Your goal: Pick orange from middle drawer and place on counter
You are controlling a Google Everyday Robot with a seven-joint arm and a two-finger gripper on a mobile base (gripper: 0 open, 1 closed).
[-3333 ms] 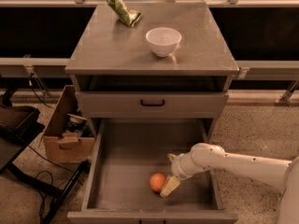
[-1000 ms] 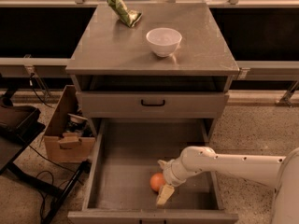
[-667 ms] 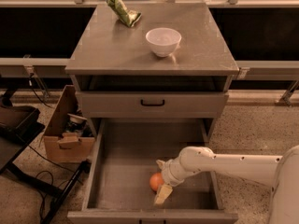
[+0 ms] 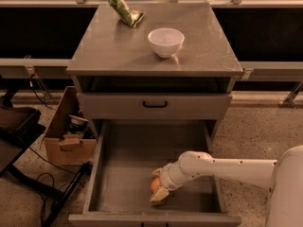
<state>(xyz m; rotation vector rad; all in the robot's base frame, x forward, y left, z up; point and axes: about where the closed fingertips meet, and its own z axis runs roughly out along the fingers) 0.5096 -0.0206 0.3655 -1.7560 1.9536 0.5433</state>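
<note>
The end effector (image 4: 157, 184) sits at lower centre, against the orange (image 4: 154, 185) inside the open middle drawer (image 4: 132, 164); whether it grasps cannot be told. The grey table (image 4: 118, 46) fills the upper centre, carrying a white bowl (image 4: 165, 41) and green bag (image 4: 125, 9). A cardboard box (image 4: 66, 138) stands left. The orange is small, bright, half hidden.

The white arm (image 4: 227, 167) stretches in from the lower right, wrist bent downward; the gripper (image 4: 157, 185) hangs low inside the middle drawer (image 4: 142, 145), near its front.
</note>
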